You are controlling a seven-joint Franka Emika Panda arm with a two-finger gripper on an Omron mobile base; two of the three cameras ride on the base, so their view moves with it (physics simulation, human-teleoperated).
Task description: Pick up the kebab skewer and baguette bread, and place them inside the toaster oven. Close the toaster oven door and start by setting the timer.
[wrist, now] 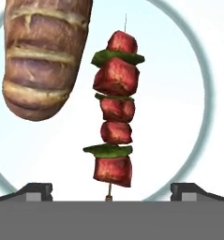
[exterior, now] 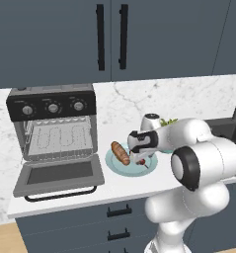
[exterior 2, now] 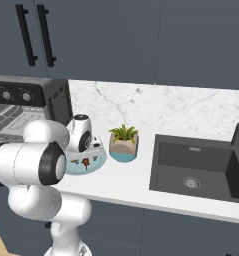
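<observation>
Step in hand: first pick, going for the kebab skewer (wrist: 114, 112). Nothing loaded in the toaster oven (exterior: 53, 126) yet; its wire rack (exterior: 60, 138) is bare and the toaster oven door (exterior: 58, 175) is dropped flat open toward the counter edge.

Landmark = the pale blue plate (exterior: 114, 165), which sits on the white marble counter (exterior: 188, 99) just beside the open door, on the sink side of the oven. Both foods lie on that plate: the baguette bread (exterior: 120, 153) on the plate's oven-side half, the skewer alongside it on the half away from the oven, apart, not touching. In the hand view the skewer runs lengthwise up the middle, red meat chunks with green pepper slices between, stick end toward the camera; the baguette end is at upper left.

Gripper (wrist: 111, 190) hangs directly over the plate, pointing down, jaws spread wide apart with nothing between them; the two dark tips straddle the skewer's near end, one to each side, above it and not in contact as far as I can tell.

Beyond the plate from the oven: a small potted plant (exterior 2: 123, 142), then the dark sink (exterior 2: 196, 170).

Next move, my call: descend straight down, keeping the skewer centred between the fingers, close across the meat chunks rather than the thin stick, lift clear of the plate rim without nudging the baguette, then carry toward the oven rack. Baguette, door closing and the timer knob (exterior: 78, 105) all remain.
</observation>
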